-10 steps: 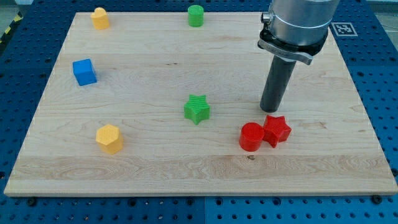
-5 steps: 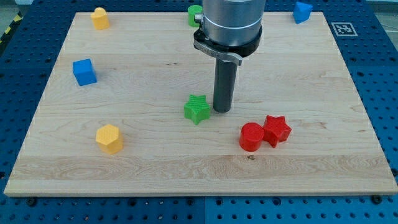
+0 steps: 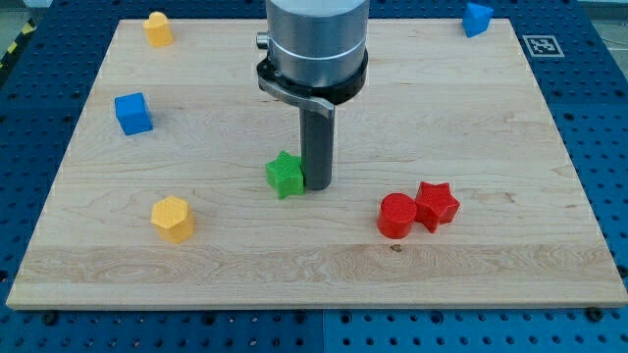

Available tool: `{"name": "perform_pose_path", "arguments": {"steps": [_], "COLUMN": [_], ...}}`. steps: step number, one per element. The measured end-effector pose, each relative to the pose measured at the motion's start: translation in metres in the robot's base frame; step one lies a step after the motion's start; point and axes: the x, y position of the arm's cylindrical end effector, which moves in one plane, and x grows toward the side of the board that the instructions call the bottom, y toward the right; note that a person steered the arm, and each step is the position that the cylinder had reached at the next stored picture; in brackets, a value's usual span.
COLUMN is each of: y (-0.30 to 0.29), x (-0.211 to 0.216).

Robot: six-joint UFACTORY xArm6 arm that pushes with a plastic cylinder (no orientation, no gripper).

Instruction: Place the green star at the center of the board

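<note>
The green star (image 3: 285, 175) lies on the wooden board (image 3: 510, 147), a little left of the board's middle. My tip (image 3: 316, 184) stands right against the star's right side, touching it. The arm's grey body rises above the tip toward the view's top and hides the board behind it.
A red cylinder (image 3: 397, 216) and a red star (image 3: 437, 205) sit together at the lower right. A yellow hexagonal block (image 3: 172, 218) is at the lower left, a blue cube (image 3: 132, 113) at the left, a yellow block (image 3: 157, 27) at the top left, a blue block (image 3: 478, 18) at the top right.
My tip moved left from above the red blocks to the green star, met its right side and pushed it a little to the left. The arm now hides the green cylinder at the top.
</note>
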Motion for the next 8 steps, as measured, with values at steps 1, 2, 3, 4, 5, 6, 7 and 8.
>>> {"name": "perform_pose_path", "arguments": {"steps": [1,2,3,4,5,6,7,8], "y": [0.000,-0.038,-0.048,-0.048,-0.048,-0.048,-0.048,-0.048], "x": [0.020,0.028,0.019,0.008,0.008,-0.006,-0.007,-0.008]}}
